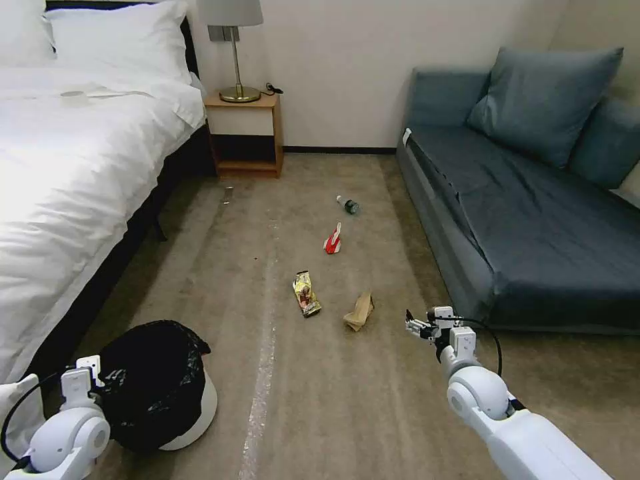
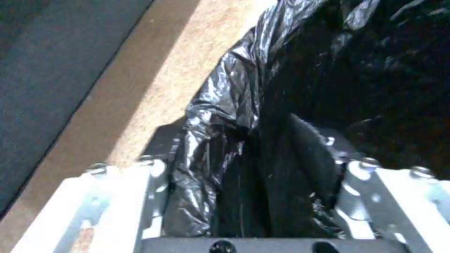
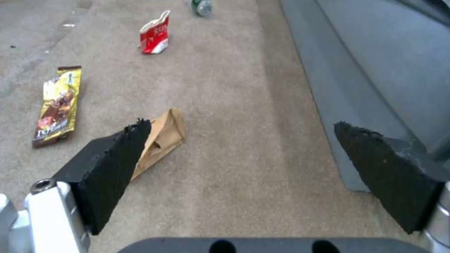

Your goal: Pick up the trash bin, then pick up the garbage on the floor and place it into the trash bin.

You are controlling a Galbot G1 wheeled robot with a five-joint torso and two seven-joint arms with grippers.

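Observation:
The trash bin [image 1: 197, 408], white with a crinkled black bag [image 2: 225, 105] over its rim, stands on the carpet at the lower left. My left gripper [image 2: 234, 140] is closing on its bagged rim, one finger inside and one outside. The garbage lies mid-floor: a yellow wrapper [image 1: 306, 293] [image 3: 58, 105], a brown paper bag [image 1: 359, 311] [image 3: 164, 137], a red-and-white packet [image 1: 333, 240] [image 3: 154, 33] and a small bottle [image 1: 347, 205] [image 3: 201, 6]. My right gripper [image 1: 415, 327] [image 3: 244, 130] hovers open just right of the paper bag, holding nothing.
A white bed [image 1: 67, 173] runs along the left. A wooden nightstand [image 1: 245, 133] with a lamp stands at the back wall. A blue-grey sofa [image 1: 533, 220] lines the right, its base close to my right gripper. Open carpet lies between.

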